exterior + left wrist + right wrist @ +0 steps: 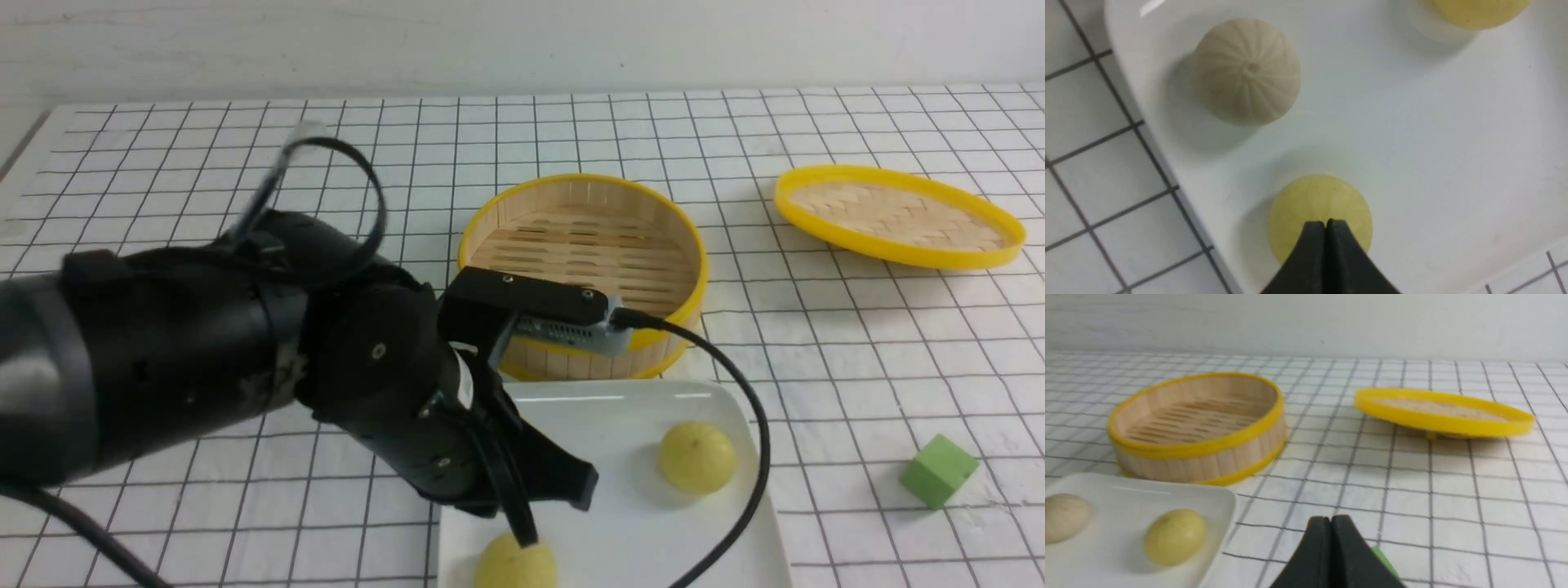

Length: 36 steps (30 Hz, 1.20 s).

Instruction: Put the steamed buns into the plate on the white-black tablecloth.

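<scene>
Resting on glossy white plate [1453,143] – 3 pleated buns [1247,71], 2 yellow, 1 beige

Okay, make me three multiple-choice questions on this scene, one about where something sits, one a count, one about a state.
1. Where is the green cube?
A. in the steamer basket
B. on the tablecloth
C. on the plate

2. How many steamed buns lie on the plate?
A. one
B. two
C. three

3. How are the left gripper's fingers?
A. closed together
B. spread wide
C. clamped on a lid

Answers: 1 B, it sits on the grid cloth right of the plate. 2 C, the left wrist view shows two yellow, one beige. 3 A, the tips meet, holding nothing.
</scene>
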Motion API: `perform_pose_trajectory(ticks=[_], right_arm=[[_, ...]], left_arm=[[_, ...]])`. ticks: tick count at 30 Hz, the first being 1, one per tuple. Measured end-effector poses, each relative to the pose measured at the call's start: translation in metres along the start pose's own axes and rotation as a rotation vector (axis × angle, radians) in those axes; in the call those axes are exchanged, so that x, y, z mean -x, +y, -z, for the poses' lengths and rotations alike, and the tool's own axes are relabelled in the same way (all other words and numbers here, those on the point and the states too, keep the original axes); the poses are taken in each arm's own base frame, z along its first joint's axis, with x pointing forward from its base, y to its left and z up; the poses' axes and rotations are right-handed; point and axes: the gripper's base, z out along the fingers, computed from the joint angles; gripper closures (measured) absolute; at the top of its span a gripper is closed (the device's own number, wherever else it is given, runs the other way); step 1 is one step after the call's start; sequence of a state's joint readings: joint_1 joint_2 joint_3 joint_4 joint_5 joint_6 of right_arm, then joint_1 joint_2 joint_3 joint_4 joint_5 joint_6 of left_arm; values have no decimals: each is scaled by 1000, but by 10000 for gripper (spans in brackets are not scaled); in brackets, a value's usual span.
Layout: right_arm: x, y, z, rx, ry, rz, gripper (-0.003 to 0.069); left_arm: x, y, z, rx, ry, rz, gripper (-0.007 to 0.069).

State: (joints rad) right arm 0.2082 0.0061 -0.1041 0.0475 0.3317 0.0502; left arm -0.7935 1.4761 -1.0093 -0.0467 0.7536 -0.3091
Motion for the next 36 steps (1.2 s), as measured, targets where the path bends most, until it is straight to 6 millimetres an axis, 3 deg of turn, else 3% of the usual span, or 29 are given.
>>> perform_pose_trajectory(ticks=[4,6,9,11,15,16,18,24,36], right_arm=[[-23,-7,-4,-101,68,0,659],[-41,-13,-8,-171,132,1,658],[-44,-15,-7,-196,155,4,657],[-45,-15,-7,-197,156,3,654],[-45,-15,-7,-198,156,3,650],[-45,-15,-7,-198,156,3,650],[-45,-15,-7,-199,156,3,648],[-45,-15,-7,-199,156,3,641],[-45,-15,-7,-199,156,3,633]], left_arm=[[-4,3,23,15,-31,-28,622],[-9,7,47,39,-74,-57,622],[-16,12,68,64,-98,-60,622],[-35,22,93,93,-129,-47,622],[-81,41,115,92,-218,6,622],[-83,41,115,87,-232,15,622],[-109,50,118,10,-407,83,622],[-130,55,122,-152,-657,159,620],[-141,65,122,-70,-682,107,608]])
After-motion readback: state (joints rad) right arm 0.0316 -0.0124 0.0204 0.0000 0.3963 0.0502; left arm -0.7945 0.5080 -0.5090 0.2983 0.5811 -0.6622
